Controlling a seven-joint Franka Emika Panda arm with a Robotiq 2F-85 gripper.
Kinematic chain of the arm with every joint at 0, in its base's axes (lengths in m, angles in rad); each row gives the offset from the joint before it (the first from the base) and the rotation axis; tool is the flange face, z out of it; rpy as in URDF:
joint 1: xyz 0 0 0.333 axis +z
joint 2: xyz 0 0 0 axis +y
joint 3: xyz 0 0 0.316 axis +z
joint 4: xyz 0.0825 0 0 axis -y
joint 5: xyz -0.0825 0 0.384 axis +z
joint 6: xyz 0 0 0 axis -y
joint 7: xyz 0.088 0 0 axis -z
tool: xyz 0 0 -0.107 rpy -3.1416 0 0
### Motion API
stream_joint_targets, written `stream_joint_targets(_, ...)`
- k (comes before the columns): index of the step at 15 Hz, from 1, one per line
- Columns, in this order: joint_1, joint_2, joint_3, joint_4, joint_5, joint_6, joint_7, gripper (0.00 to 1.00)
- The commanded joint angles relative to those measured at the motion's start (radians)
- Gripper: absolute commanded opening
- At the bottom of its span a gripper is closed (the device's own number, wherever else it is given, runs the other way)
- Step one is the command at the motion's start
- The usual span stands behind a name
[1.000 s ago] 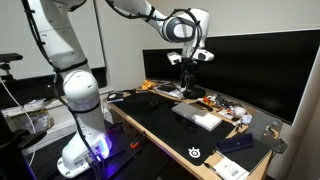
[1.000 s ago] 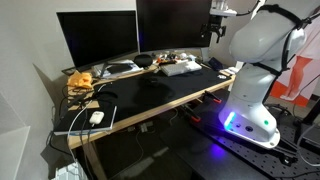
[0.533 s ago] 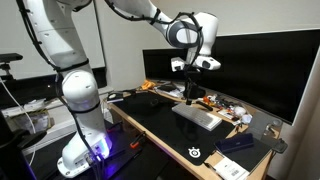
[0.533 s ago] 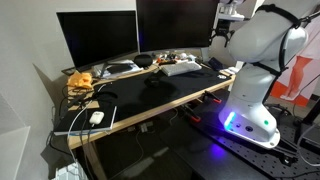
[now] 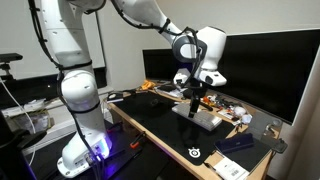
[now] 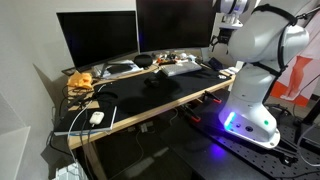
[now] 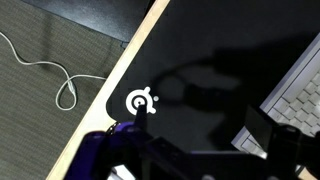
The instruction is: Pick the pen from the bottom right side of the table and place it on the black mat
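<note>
Seemingly mid-task, my gripper (image 5: 192, 95) hangs above the black mat (image 7: 215, 55) on the desk (image 7: 118, 78), near the keyboard (image 5: 203, 119). It stands fully open. Only its fingers hang beneath, holding nothing.

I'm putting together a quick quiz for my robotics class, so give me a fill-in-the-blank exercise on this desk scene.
1. In the wrist view, the round logo on the black mat is coloured ___.
2. The black mat lies on a table with a light ___ edge.
3. In an exterior view, ___ monitors stand behind the mat.
Missing words: white, wood, two.
</note>
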Motion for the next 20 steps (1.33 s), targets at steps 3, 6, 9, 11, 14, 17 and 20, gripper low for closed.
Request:
stream_joint_targets(3,-0.024,0.096,-0.012,0.024,0.028,0.086,0.104,1.0)
stream_joint_targets(6,-0.021,0.094,-0.009,0.011,0.013,0.079,0.089,1.0)
stream_joint_targets(9,-0.021,0.104,-0.009,0.011,0.013,0.079,0.089,1.0)
stream_joint_targets(11,-0.021,0.104,-0.009,0.011,0.013,0.079,0.089,1.0)
stream_joint_targets(14,-0.021,0.104,-0.009,0.011,0.013,0.079,0.089,1.0)
stream_joint_targets(17,-0.022,0.101,-0.01,0.007,0.039,0.105,0.125,1.0)
stream_joint_targets(20,-0.037,0.12,-0.019,0.026,0.09,0.115,0.143,1.0)
